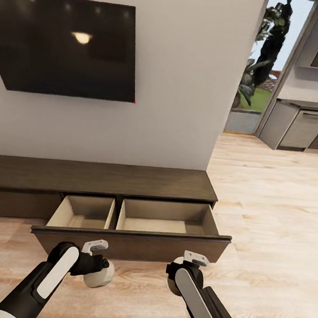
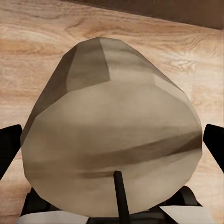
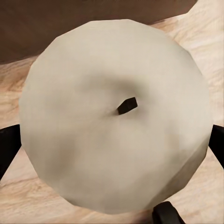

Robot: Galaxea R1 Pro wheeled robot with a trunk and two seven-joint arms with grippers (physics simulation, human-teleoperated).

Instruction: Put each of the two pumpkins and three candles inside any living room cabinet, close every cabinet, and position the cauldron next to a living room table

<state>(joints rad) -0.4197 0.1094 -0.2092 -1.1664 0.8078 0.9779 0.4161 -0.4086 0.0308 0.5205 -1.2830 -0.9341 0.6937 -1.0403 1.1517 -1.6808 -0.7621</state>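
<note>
Clearly each pincer, left (image 1: 98,265) and right (image 1: 181,272), is clamped on a stubby pale beige wax candle (image 2: 112,135) (image 3: 116,116) before the open dark-brown cabinet drawer (image 1: 129,242); light, rigid, slippery—grip the sides.

You're in a home's living room: a dark flat television (image 1: 68,45) hangs on the pale wall directly above the long low cabinet (image 1: 97,176), on light wood flooring (image 1: 272,201). Well to the television's right, kitchen counters (image 1: 306,121) and a garden doorway (image 1: 268,63) show.
</note>
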